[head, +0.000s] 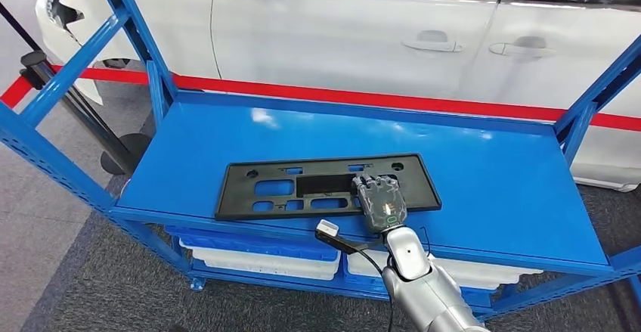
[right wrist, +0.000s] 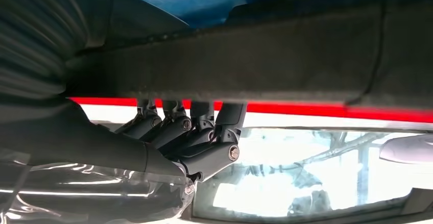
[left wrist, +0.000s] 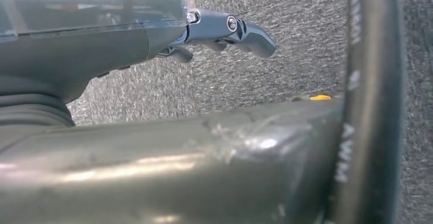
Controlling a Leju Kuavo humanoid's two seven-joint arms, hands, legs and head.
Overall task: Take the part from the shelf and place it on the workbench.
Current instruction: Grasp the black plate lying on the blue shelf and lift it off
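A flat black plastic part (head: 272,188) with several cutouts lies on the blue shelf top (head: 491,188), near its front edge. My right hand (head: 380,200) lies over the part's right half, palm above its near edge. In the right wrist view the fingers (right wrist: 204,132) bend down onto the dark part (right wrist: 286,60) and their tips are hidden against it. The thumb is out of sight, so a grip cannot be judged. My left hand (left wrist: 153,25) hangs over grey floor, fingers apart and holding nothing.
Blue slanted uprights (head: 68,75) frame the shelf's left and right ends. White bins (head: 257,260) sit on the level below. A red barrier belt (head: 378,99) and a white car (head: 340,29) lie beyond. A black stand (head: 125,150) is at the left.
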